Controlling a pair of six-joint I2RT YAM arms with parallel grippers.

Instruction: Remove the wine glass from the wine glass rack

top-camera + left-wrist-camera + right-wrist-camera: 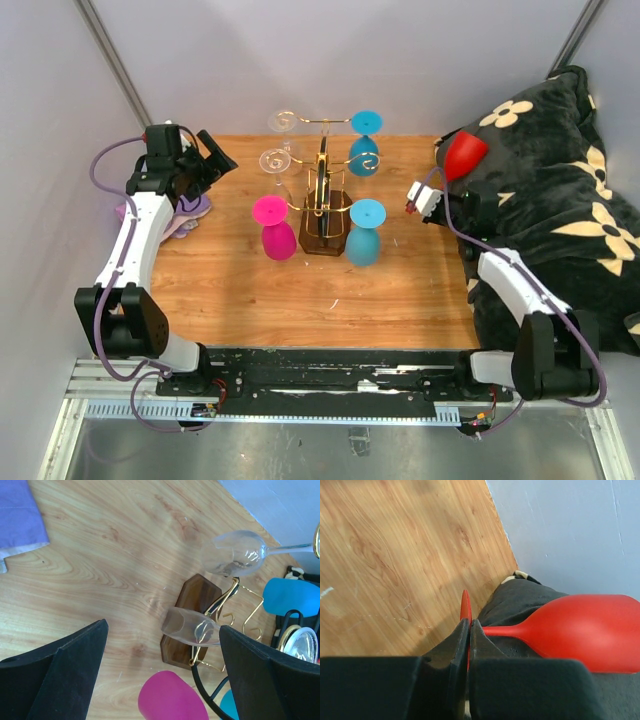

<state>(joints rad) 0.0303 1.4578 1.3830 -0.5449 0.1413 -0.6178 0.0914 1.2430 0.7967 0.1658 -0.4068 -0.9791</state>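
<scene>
Right pincer: I see my right gripper (469,630) closed right down, its jaws all but touching, pinching the thin stem of the red wine glass (590,630) just behind the foot.
Red wine glass: it lies on its side in that grip. The bowl points away from the fingers and hangs over the black flowered blanket (560,200) at the table's right edge.
Glass against rack: from the top camera the red glass is well apart from the wine glass rack (325,205), off to its right and touching none of the gold wire.
Rack: it stands upright on its dark wooden base near the middle of the wooden table (250,300).
Other glasses: a pink glass (273,228) and two clear glasses (275,160) are on the rack's left side, and blue glasses (366,232) are on its right.
Left pincer: my left gripper (213,160) is spread wide and holds nothing. It sits left of the rack and points towards it.
Left wrist camera: the black fingers (65,675) frame the rack's base and a clear glass without touching either.
Far left: a purple cloth (20,515) lies at the table's left edge.
</scene>
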